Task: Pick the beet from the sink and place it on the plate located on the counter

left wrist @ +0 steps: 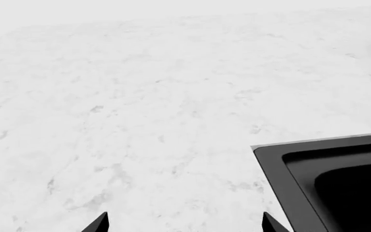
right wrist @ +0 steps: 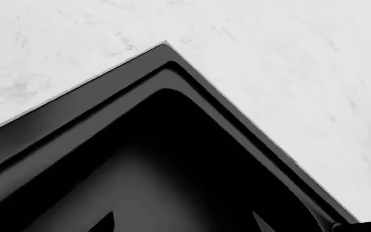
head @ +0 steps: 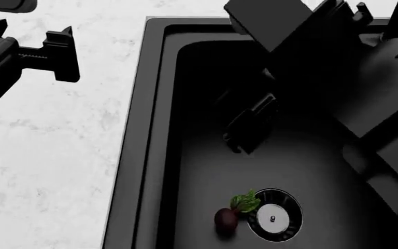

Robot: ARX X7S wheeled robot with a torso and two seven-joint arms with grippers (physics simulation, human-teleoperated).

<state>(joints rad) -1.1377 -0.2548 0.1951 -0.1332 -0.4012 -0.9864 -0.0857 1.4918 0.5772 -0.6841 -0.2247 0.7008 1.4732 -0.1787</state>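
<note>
The beet lies on the floor of the sink, near the basin's front, with its green leafy tuft touching the rim of the round silver drain strainer just beside it. Nothing grips it. The right gripper hangs inside the basin, well apart from the beet and farther back; its dark fingers blend into the black sink, so they seem spread apart, as the right wrist view's two separated tips suggest, with only the sink corner between them. The left gripper hovers over the white marble tabletop, left of the sink, fingers released and empty; its wrist view shows the bare tabletop and a sink corner.
</note>
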